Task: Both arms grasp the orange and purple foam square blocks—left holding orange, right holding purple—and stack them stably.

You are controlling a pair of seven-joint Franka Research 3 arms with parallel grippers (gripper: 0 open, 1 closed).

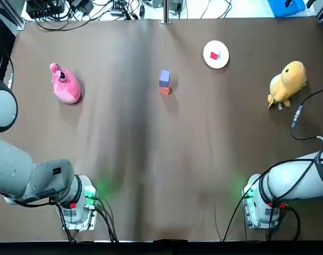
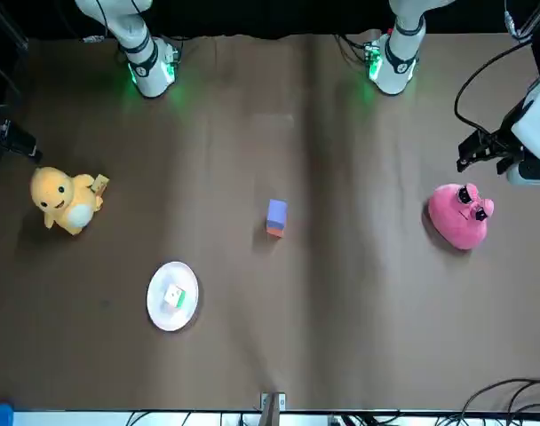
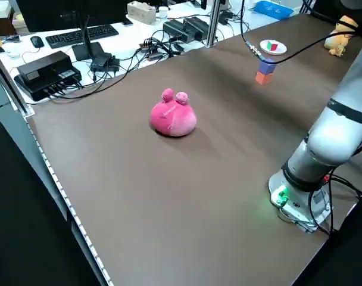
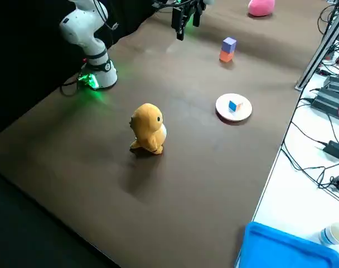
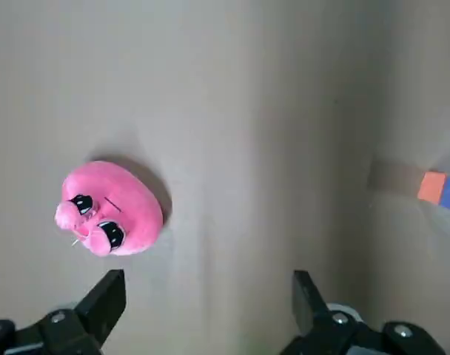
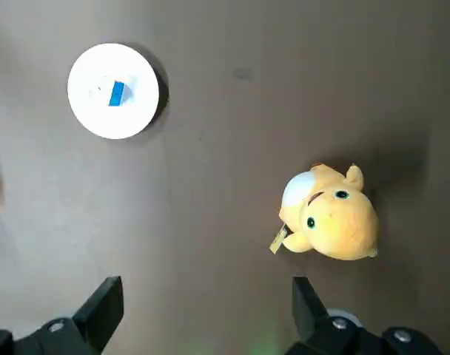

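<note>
The purple block rests on top of the orange block as a small stack near the middle of the table, also seen from the front as purple block over orange block. Neither gripper touches it. My left gripper hangs open and empty high over the left side of the table, by the pink plush; the stack lies far off at the edge of its wrist view, orange block. My right gripper is open and empty too, high above the right side near the yellow plush.
A pink plush lies at the far left. A yellow duck plush sits at the far right. A white plate with a small cube stands beyond the stack. Cables and gear line the table's far edge.
</note>
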